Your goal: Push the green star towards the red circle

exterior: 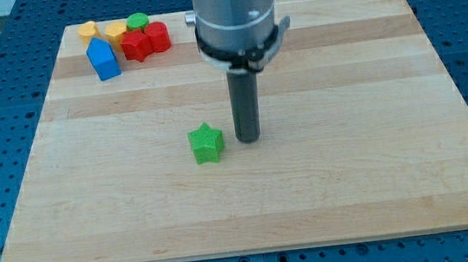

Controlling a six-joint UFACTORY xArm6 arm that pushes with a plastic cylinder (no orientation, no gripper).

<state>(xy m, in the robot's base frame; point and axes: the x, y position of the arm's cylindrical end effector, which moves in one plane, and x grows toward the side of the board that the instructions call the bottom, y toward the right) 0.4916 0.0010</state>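
1. One green star (206, 143) sat at the frame's centre, my tip (249, 137) just to its right, bare, grasping nothing.
2. Far off, upper left, the red circle (157, 36) waited among clustered blocks.

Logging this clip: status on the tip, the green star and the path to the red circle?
My tip just right of the green star, small gap. Red circle in the top-left cluster. Board between them bare.
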